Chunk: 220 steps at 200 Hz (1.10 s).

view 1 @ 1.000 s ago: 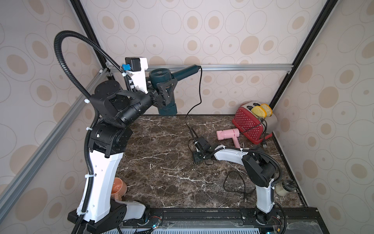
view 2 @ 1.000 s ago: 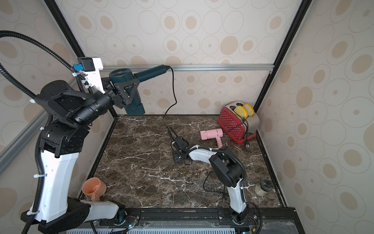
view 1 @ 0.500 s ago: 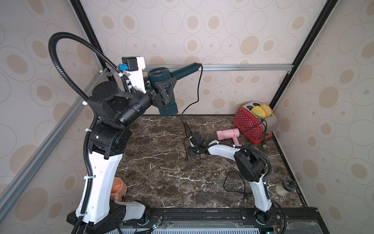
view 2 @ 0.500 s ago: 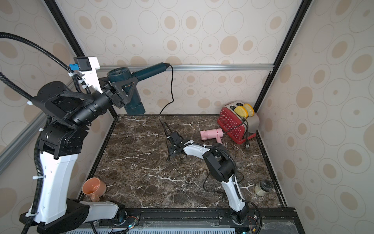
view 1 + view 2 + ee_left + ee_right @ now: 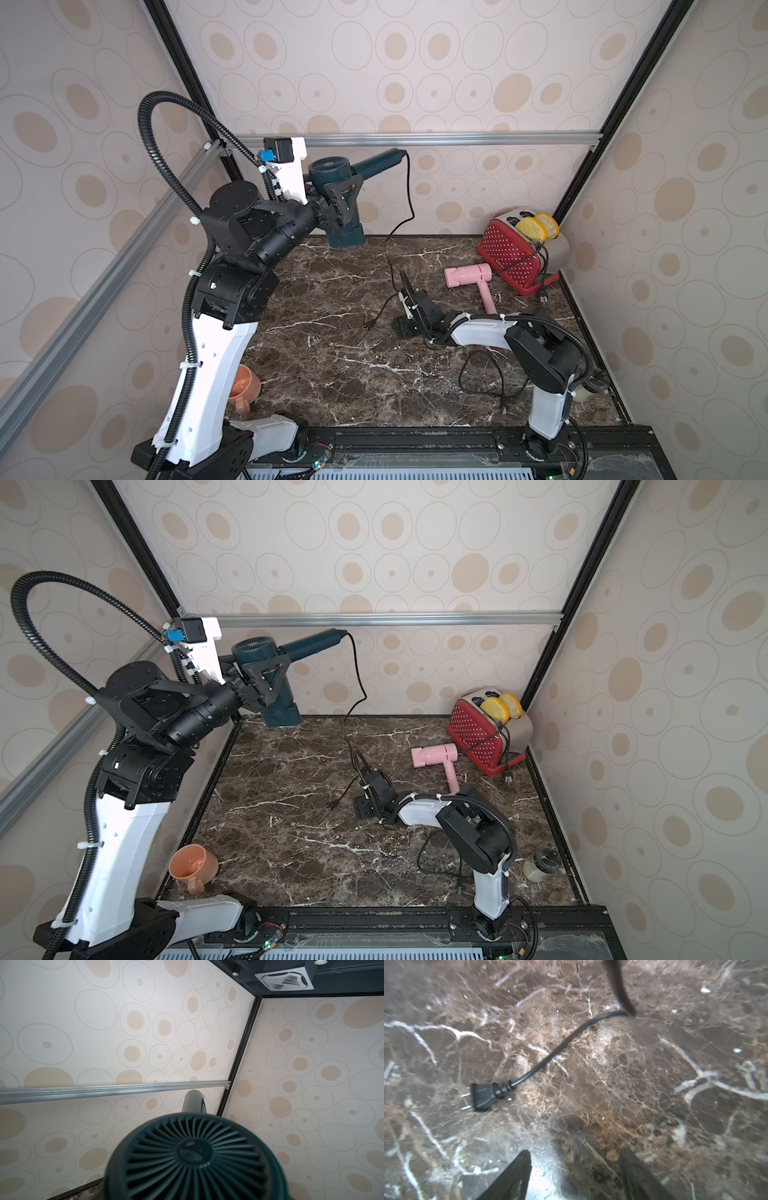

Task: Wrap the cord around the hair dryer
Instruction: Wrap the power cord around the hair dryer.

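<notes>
My left gripper (image 5: 338,203) is shut on the barrel of the teal hair dryer (image 5: 332,183), holding it high near the back wall, nozzle down and handle pointing right; both top views show this (image 5: 266,675). In the left wrist view its rear grille (image 5: 193,1157) hides the fingers. The black cord (image 5: 409,195) hangs from the handle's end to the table, ending in a plug (image 5: 368,326). My right gripper (image 5: 575,1151) is open just above the marble, nothing between its fingers. The plug (image 5: 483,1097) lies ahead of it, apart. In a top view the right gripper (image 5: 362,766) is beside the hanging cord.
A pink hair dryer (image 5: 469,276) and a red toaster (image 5: 511,253) with bread sit at the back right. Another black cord loops on the table (image 5: 482,374) by the right arm's base. An orange cup (image 5: 193,866) lies front left, a small jar (image 5: 540,864) front right.
The right arm shifted slightly right and drew back a little; its jaws stand wider now. The cord's lower end has shifted left. The left arm and dryer came down a little.
</notes>
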Each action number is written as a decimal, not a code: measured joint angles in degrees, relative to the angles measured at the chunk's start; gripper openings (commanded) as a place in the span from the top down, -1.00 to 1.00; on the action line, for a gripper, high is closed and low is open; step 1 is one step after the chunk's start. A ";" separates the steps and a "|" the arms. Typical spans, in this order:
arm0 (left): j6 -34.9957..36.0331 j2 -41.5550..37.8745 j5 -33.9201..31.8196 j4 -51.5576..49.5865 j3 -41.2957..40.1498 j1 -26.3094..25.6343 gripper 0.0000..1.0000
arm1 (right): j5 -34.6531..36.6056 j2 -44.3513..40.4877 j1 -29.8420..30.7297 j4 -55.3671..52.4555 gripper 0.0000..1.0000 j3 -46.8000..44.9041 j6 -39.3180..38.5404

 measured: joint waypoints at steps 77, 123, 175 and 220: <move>-4.37 1.11 -1.11 7.65 2.36 0.00 1.00 | -1.14 -0.39 0.00 16.13 -0.54 -2.54 7.10; -7.04 1.60 -1.18 11.17 6.67 0.00 1.00 | 0.63 -0.20 0.00 19.96 -0.55 -1.51 10.01; -9.18 1.57 -1.40 14.16 8.15 0.00 1.00 | 2.84 3.15 -0.52 23.23 -0.40 -0.50 12.39; -9.29 2.21 -2.03 13.64 10.08 0.00 1.00 | 2.64 2.23 -1.66 22.75 -0.44 -0.61 7.32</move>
